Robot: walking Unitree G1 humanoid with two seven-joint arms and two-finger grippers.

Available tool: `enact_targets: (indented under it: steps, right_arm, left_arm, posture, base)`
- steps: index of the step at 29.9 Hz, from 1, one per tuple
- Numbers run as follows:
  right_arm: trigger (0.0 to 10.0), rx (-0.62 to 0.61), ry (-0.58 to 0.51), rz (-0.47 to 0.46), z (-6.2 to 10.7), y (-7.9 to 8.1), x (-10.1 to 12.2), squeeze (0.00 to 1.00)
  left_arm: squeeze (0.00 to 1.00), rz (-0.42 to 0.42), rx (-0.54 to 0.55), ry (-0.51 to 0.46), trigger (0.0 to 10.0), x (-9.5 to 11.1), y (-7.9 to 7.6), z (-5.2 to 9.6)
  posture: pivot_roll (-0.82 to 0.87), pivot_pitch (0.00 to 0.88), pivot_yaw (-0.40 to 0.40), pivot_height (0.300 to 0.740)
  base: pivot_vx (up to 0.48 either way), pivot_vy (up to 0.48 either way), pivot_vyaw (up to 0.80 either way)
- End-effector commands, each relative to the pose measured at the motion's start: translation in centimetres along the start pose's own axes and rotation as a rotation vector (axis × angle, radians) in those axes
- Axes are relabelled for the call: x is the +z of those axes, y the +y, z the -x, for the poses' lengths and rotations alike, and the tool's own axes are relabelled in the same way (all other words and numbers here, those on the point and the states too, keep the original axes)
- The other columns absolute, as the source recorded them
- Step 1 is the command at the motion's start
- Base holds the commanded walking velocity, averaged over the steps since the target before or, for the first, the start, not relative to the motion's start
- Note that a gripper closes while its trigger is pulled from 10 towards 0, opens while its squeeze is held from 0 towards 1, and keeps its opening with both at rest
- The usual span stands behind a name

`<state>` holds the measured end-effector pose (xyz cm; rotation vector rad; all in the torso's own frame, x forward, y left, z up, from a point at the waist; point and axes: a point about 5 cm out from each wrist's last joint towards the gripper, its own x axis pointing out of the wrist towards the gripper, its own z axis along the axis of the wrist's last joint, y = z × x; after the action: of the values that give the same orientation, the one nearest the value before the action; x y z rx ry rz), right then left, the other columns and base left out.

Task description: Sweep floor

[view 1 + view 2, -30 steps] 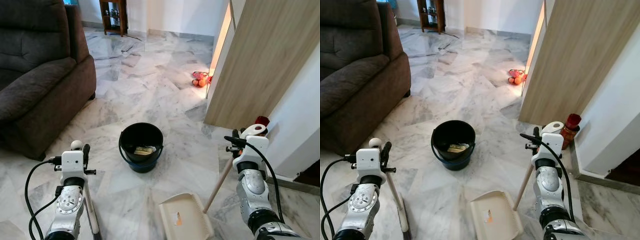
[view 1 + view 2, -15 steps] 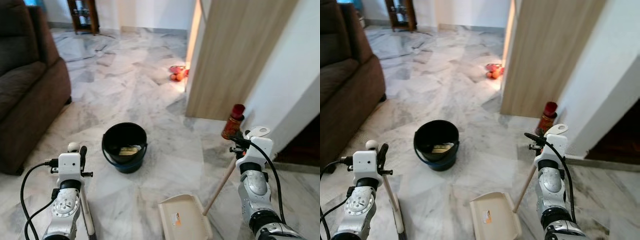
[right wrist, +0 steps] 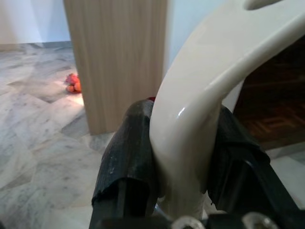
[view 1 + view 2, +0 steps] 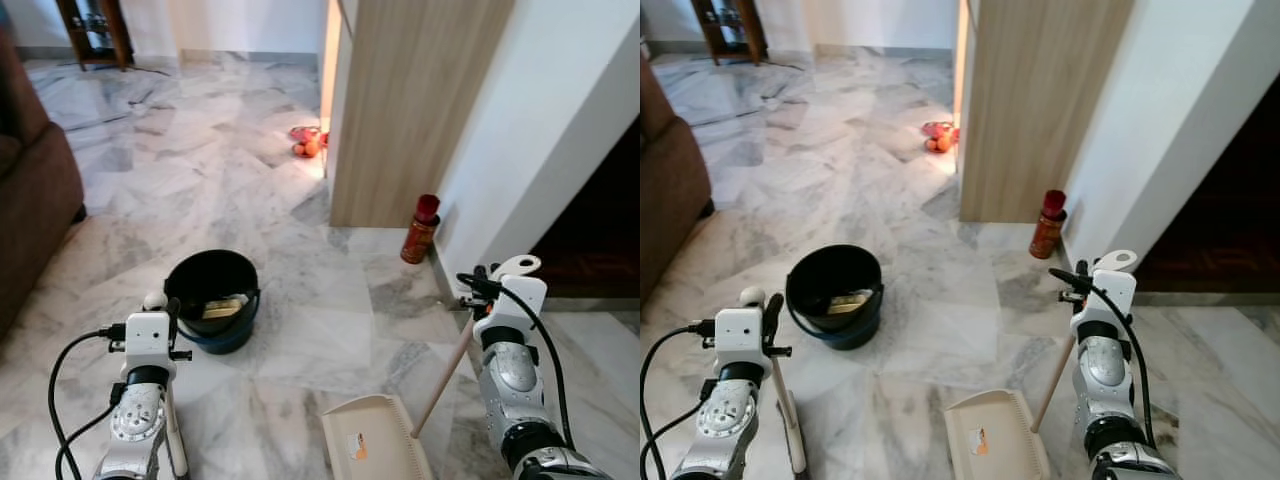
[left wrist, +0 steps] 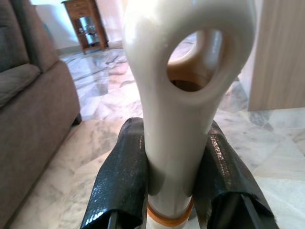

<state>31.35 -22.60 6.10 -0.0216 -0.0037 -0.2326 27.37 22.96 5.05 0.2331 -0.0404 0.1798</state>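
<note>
My left gripper [image 4: 160,305] is shut on the cream top of a broom handle [image 5: 181,119], whose shaft runs down to the floor at my lower left [image 4: 790,420]. My right gripper [image 4: 490,280] is shut on the cream handle of a dustpan [image 3: 200,119]. Its wooden stick [image 4: 440,375] slants down to the cream pan [image 4: 375,450], which rests on the marble floor [image 4: 300,330] in front of me. A black bucket [image 4: 212,300] with a yellowish item inside stands on the floor ahead, to the left.
A red bottle [image 4: 420,230] stands by the white wall at a wooden panel's [image 4: 410,100] corner. Small orange and red things [image 4: 305,143] lie beside that panel farther off. A dark brown sofa [image 4: 30,210] edges the left. A wooden stand [image 4: 90,30] is at the far back.
The camera has turned to the right: sofa and bucket slid left in the picture, and the red bottle and dark doorway now show more fully. Both grippers hold their handles as before.
</note>
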Motion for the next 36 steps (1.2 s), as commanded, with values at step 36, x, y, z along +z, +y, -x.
enact_targets:
  steps: [36]
  right_arm:
    - [10.0,-0.002,-0.018,0.002,-0.46,0.61,0.63,0.0]
  left_arm:
    - [0.0,-0.021,-0.033,-0.07,10.0,1.77,-0.56,-1.44]
  posture:
    - [0.03,0.0,-0.039,0.74]
  base:
    - [0.0,-0.091,-0.8]
